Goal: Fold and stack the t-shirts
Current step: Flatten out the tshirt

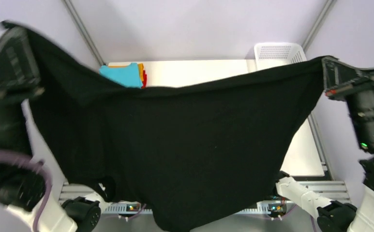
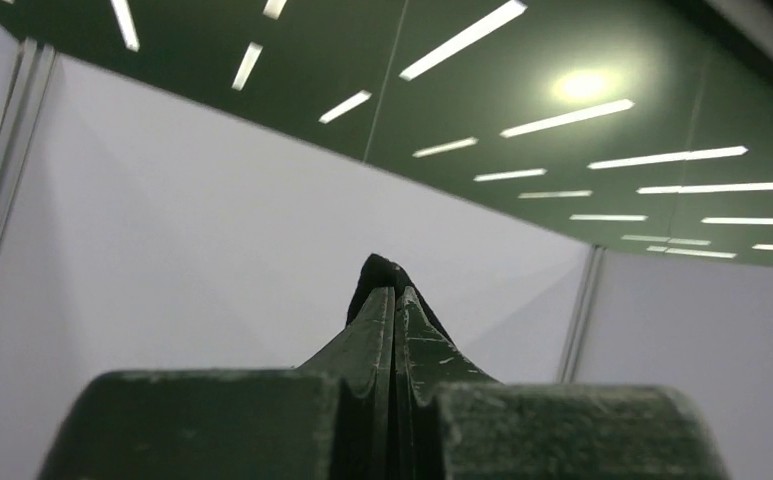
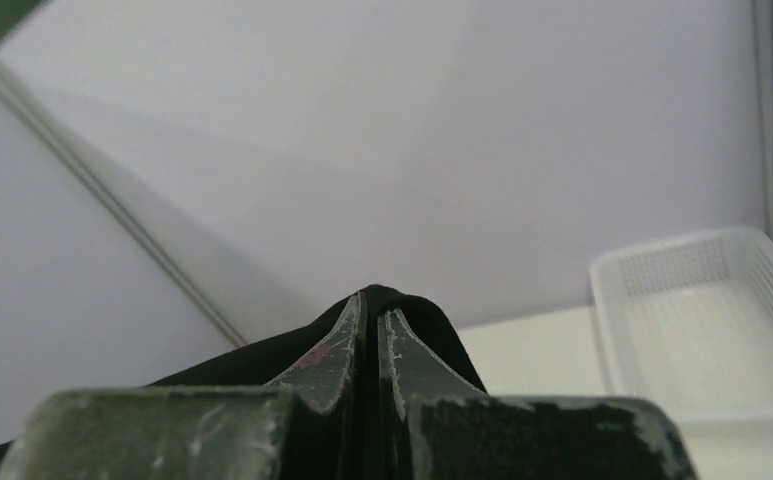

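A large black t-shirt (image 1: 185,140) hangs spread high above the table, stretched between both arms. My left gripper (image 1: 10,36) is shut on its left corner; in the left wrist view a tuft of black cloth (image 2: 387,272) sticks out past the closed left gripper (image 2: 395,292). My right gripper (image 1: 327,65) is shut on the right corner, and black cloth (image 3: 432,325) wraps over the closed right gripper (image 3: 372,300). Behind the shirt's top edge lies a stack of folded t-shirts (image 1: 124,75), teal on top, with orange-yellow and red edges showing.
A white mesh basket (image 1: 279,54) (image 3: 707,330) stands at the table's back right. The cream table (image 1: 194,72) is mostly hidden by the hanging shirt. Pale booth walls with metal posts surround the table.
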You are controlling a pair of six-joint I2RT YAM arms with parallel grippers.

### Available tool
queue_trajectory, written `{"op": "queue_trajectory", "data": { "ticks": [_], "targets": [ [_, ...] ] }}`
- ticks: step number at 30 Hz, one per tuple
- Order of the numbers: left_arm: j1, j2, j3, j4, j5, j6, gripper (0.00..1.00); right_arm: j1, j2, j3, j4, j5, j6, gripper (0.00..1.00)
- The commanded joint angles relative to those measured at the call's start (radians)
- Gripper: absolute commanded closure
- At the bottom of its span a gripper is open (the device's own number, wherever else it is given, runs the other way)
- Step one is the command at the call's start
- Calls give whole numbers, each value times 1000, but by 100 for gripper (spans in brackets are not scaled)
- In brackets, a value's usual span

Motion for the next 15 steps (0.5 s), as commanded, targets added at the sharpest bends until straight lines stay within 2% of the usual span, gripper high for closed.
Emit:
{"op": "queue_trajectory", "data": {
  "ticks": [1,5,9,12,15],
  "targets": [
    [5,183,-167,1,-83,93,100,4,53,-188,53,252,-20,100],
    [4,214,-480,101,-157,128,100,4,43,-471,139,415,7,100],
    [5,290,-765,219,-192,148,100,2,55,-710,230,487,53,100],
    [5,411,-856,258,-242,148,100,-24,110,-857,307,475,81,100],
    [6,566,-869,270,-260,149,100,-96,199,-977,401,368,121,100]
  ]
}}
